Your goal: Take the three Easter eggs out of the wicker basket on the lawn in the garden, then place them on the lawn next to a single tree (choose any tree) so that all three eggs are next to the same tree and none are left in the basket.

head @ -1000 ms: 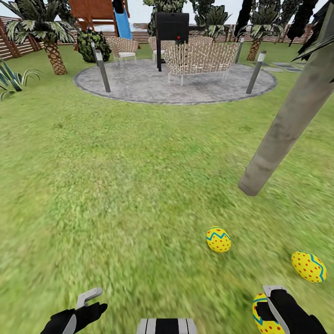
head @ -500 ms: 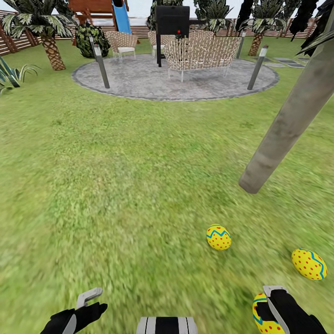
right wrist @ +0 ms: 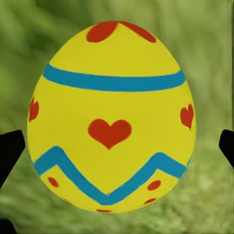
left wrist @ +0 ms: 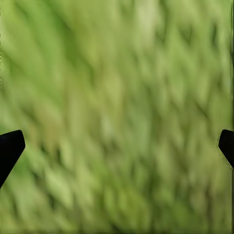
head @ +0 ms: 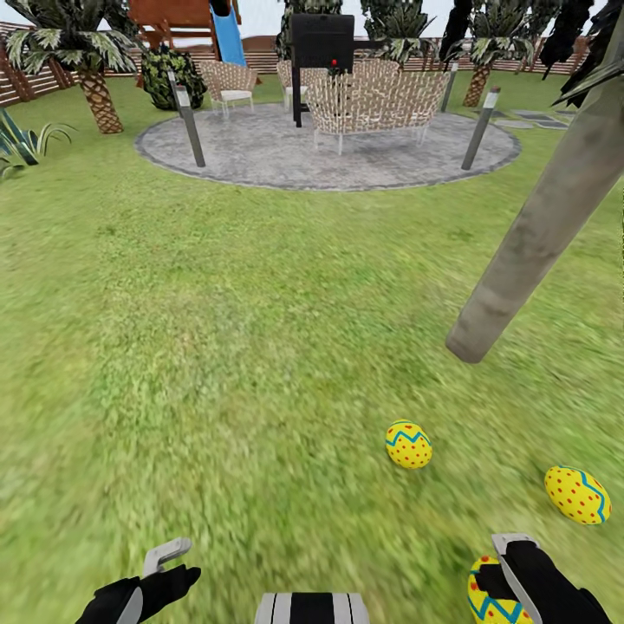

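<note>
Two yellow Easter eggs (head: 408, 445) (head: 577, 495) with blue zigzags and red dots lie on the lawn (head: 217, 347) close to the base of a pale grey tree trunk (head: 537, 217). The third egg (head: 490, 598) (right wrist: 112, 117) sits low between the fingers of my right gripper (head: 507, 579) (right wrist: 117, 146). That gripper is open, and a gap shows beside the egg. My left gripper (head: 173, 565) (left wrist: 117, 146) is open over bare grass with nothing between its fingers. The wicker basket is out of view.
A round grey paved patio (head: 260, 160) lies ahead with pale woven chairs (head: 373, 104), a black grill (head: 321, 43) and four short posts (head: 188, 126) (head: 479, 126). A palm (head: 91, 78) and a spiky plant (head: 26, 143) stand at far left. Open grass stretches between.
The head view tilted slightly down early on. The egg at my right gripper has sunk a little and turned; the two eggs on the grass and both arms kept their places.
</note>
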